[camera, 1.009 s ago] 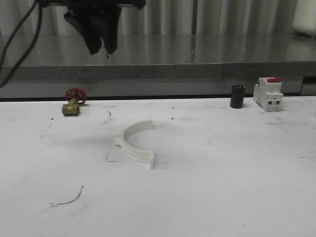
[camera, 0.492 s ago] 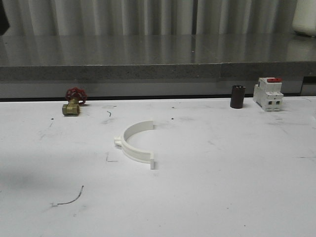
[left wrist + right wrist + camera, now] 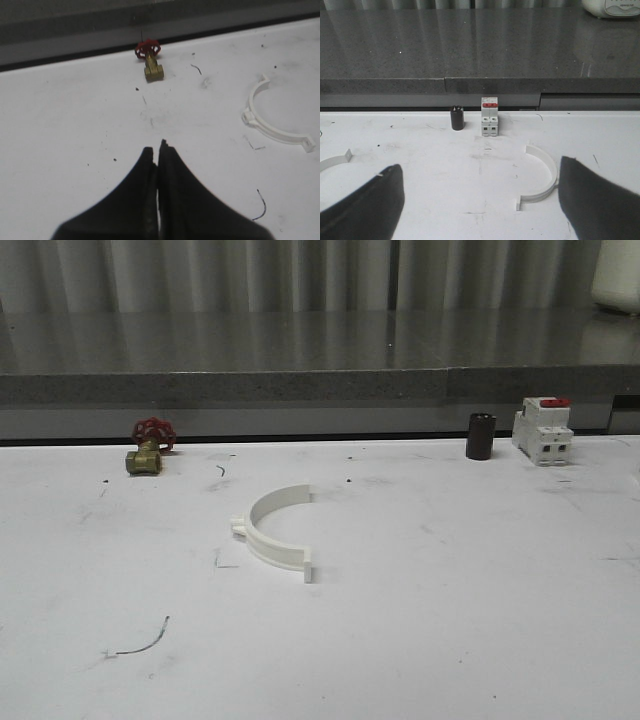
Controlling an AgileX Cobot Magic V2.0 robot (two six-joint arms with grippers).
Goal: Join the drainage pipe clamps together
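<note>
One white half-ring drainage pipe clamp [image 3: 272, 540] lies flat on the white table near the middle, its open side facing right. In the left wrist view this clamp [image 3: 276, 134] lies well off to one side of my left gripper [image 3: 156, 148], which is shut with nothing between its fingers and hovers over bare table. A second white half-ring clamp [image 3: 553, 171] lies on the table just inside my right gripper's right finger [image 3: 595, 200]. My right gripper [image 3: 480, 165] stands wide open and empty. An end of the first clamp [image 3: 335, 161] shows beyond its left finger.
A brass valve with a red wheel [image 3: 150, 445] stands at the back left of the table. A black cylinder [image 3: 481, 435] and a white-and-red breaker block [image 3: 543, 430] stand at the back right. A grey ledge [image 3: 320, 385] runs behind the table.
A dark gripper that hung at the upper left of the front view has moved off to the left and out of that view. The clamp on the table has stayed put.
</note>
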